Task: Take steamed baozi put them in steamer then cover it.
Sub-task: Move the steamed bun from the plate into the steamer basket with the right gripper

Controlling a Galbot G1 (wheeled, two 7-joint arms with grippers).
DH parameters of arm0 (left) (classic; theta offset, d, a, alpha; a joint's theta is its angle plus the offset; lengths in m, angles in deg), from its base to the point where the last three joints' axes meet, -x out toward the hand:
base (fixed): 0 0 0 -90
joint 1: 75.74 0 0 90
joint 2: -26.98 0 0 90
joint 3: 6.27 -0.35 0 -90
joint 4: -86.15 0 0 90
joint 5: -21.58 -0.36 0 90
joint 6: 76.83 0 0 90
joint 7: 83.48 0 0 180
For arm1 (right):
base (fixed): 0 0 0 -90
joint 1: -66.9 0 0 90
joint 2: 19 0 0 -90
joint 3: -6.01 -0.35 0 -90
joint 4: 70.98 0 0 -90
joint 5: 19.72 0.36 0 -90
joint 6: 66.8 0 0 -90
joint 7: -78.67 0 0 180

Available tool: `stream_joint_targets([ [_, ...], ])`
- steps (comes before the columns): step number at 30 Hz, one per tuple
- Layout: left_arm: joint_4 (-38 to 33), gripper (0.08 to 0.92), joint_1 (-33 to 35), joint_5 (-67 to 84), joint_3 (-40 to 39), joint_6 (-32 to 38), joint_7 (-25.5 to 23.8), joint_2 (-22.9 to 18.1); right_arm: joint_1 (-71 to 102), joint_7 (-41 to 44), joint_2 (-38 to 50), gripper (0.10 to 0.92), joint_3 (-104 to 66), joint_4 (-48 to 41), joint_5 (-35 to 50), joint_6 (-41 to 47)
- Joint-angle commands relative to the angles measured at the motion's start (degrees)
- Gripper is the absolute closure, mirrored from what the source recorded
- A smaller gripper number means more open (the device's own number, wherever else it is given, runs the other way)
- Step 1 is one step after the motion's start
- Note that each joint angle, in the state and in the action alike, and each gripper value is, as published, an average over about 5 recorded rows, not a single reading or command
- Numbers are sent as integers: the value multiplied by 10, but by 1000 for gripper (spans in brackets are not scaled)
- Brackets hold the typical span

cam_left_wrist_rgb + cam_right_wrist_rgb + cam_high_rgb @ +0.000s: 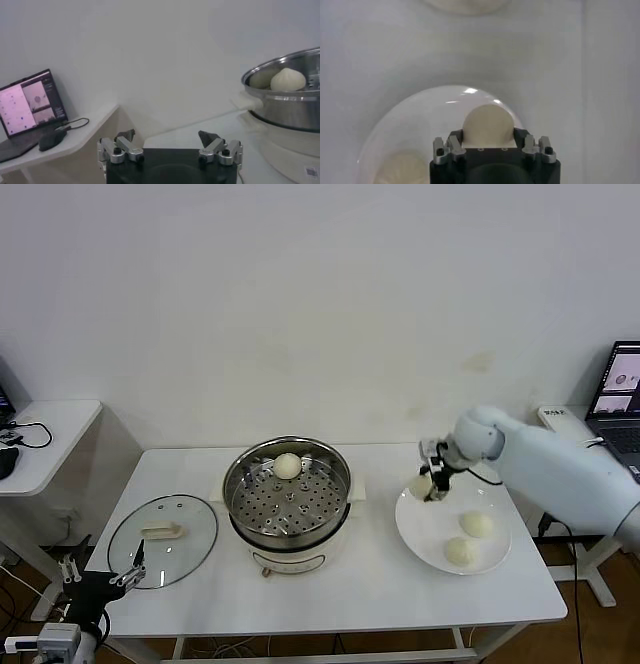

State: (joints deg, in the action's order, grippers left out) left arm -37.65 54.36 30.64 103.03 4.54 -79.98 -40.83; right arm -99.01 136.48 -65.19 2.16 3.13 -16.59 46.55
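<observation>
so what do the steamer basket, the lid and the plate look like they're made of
Steamer: the basket looks like polished stainless steel, shiny, with a perforated floor; its cream base is probably plastic.
Lid: clear glass by the look, since the table shows through; metal-looking rim, cream handle.
Plate: glossy white, likely glazed ceramic, though possibly melamine.

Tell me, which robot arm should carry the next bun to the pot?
The right. Its right gripper is shut on a small cream-white bun over the white round plate, near the shiny steel steamer basket. The left gripper hangs open beyond the table's corner.

one baozi in open steamer (lid beside); two plated
</observation>
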Motion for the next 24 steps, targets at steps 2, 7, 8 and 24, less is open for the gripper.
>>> stream_joint_targets([
  [2, 0, 177, -2, 0, -1, 0, 0, 1, -237, -9, -16, 393, 125, 80, 154, 50],
  [7, 1, 177, -4, 1, -1, 0, 0, 2, -259, -34, -76, 389, 139, 83, 215, 76],
  [8, 1, 177, -4, 2, -1, 0, 0, 2, -254, -40, -91, 389, 136, 81, 223, 80],
  [24, -10, 177, -3, 4, 16, -2, 0, -5, -127, -93, -363, 381, 101, -72, 267, 131],
])
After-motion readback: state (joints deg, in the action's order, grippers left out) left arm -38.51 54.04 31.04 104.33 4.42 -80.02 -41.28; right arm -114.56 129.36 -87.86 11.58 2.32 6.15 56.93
